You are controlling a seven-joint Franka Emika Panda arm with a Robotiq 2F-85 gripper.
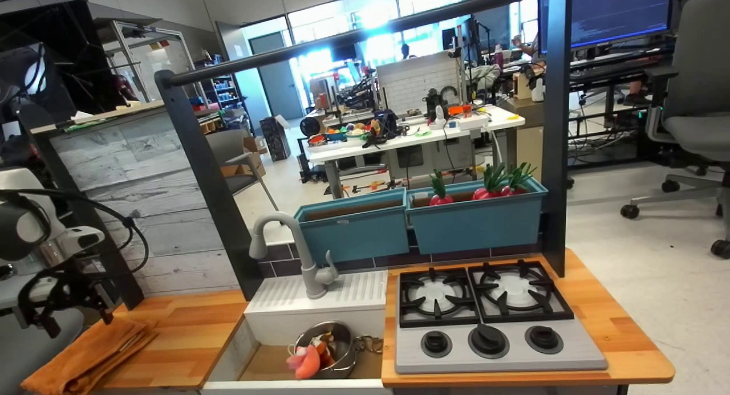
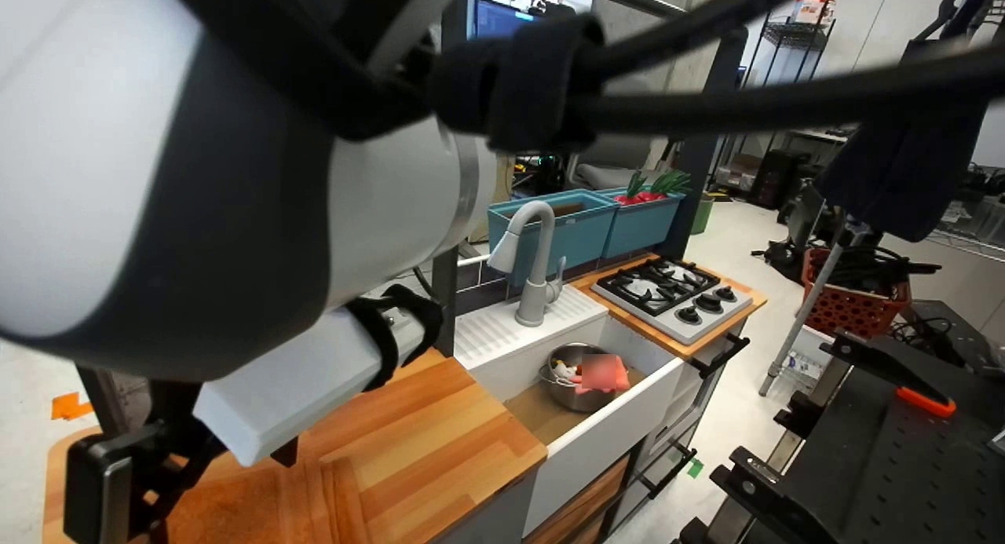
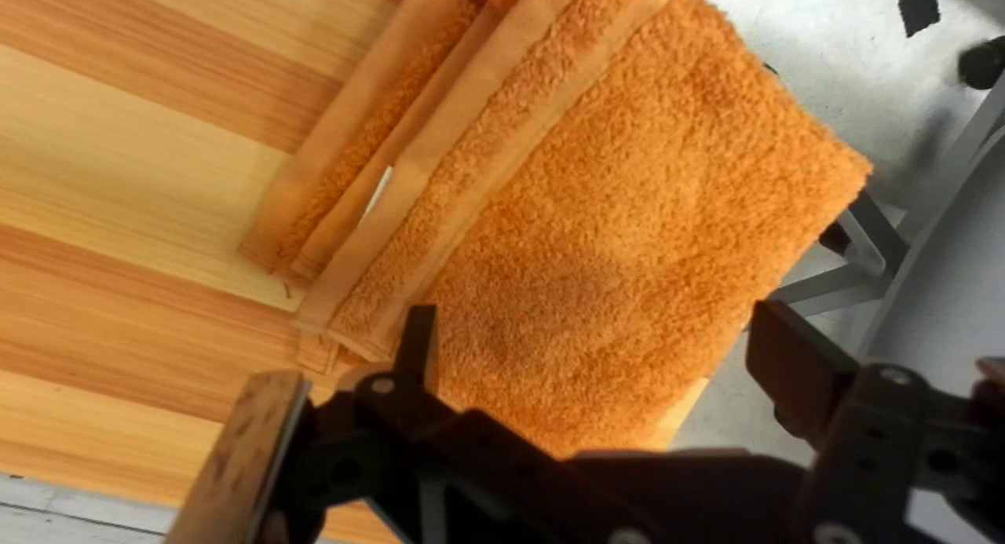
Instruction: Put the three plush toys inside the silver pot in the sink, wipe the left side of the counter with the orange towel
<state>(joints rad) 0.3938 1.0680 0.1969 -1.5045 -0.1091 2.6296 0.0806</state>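
Note:
The orange towel (image 1: pixel 85 352) lies folded on the left part of the wooden counter (image 1: pixel 191 332), overhanging its edge. It also shows in the wrist view (image 3: pixel 612 214). My gripper (image 3: pixel 601 332) is open and empty above the towel, its fingers wide apart; it also shows in an exterior view (image 1: pixel 80 321). The silver pot (image 2: pixel 579 400) stands inside the white sink (image 2: pixel 612 430). A pinkish plush toy (image 1: pixel 308 362) rests at the pot's front rim, partly outside. Orange and white plush (image 1: pixel 326 349) shows inside the pot; I cannot count the toys there.
A grey faucet (image 1: pixel 302 252) rises behind the sink. A stove (image 1: pixel 496 349) with black grates stands right of it. A dark post (image 1: pixel 211 184) and a grey plank panel (image 1: pixel 142 212) border the left counter. Blue planters (image 1: pixel 353 235) stand behind the sink.

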